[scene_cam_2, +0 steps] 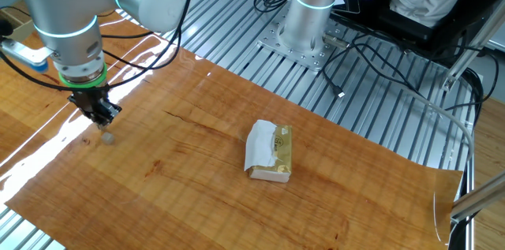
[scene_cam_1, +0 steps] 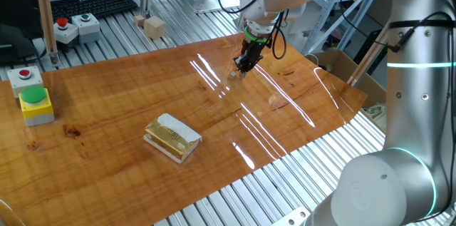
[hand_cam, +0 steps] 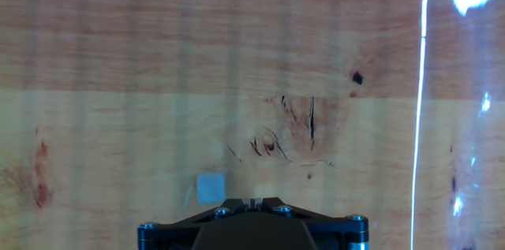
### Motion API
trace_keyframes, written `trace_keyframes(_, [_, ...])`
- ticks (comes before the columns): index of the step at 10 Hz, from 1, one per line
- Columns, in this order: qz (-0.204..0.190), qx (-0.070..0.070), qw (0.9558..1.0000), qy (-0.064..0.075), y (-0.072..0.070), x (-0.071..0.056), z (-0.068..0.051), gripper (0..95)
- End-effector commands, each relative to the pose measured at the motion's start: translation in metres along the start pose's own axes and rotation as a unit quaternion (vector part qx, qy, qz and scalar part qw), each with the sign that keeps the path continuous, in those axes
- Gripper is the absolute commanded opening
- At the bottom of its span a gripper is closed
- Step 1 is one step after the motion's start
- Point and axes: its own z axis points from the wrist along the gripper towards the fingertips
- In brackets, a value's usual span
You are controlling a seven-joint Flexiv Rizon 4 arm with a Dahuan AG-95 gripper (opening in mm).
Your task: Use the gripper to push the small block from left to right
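The small block point(hand_cam: 209, 188) is a tiny pale greyish cube on the wooden tabletop. In the hand view it lies just left of the fingertips. It also shows in one fixed view point(scene_cam_1: 231, 75) and in the other fixed view point(scene_cam_2: 108, 136). My black gripper point(scene_cam_1: 241, 67) hangs low over the table under its green ring, right beside the block. In the other fixed view the gripper point(scene_cam_2: 103, 121) stands just above the block. In the hand view the gripper point(hand_cam: 251, 200) has its jaws pressed together, with nothing between them.
A yellow-and-white wrapped slab point(scene_cam_1: 172, 137) lies on the wooden board point(scene_cam_1: 107, 112) towards the front. Button boxes point(scene_cam_1: 32, 96) stand at the left edge. Light wooden cubes point(scene_cam_1: 154, 26) sit beyond the far edge. A cardboard box point(scene_cam_1: 338, 65) is at the right.
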Motion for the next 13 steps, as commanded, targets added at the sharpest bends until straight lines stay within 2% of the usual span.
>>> trace_keyframes(1, [0.0,-0.001,1.0,0.0,-0.0004,-0.001,0.0002,0.0])
trace_keyframes(5, [0.001,-0.003,1.0,0.0,-0.0017,-0.0043,0.0046,0.0])
trace_keyframes(12, [0.01,-0.024,0.9997,0.001,-0.0019,-0.0044,0.0046,0.0])
trace_keyframes(13, [0.01,-0.023,0.9997,0.001,-0.0018,-0.0044,0.0045,0.0])
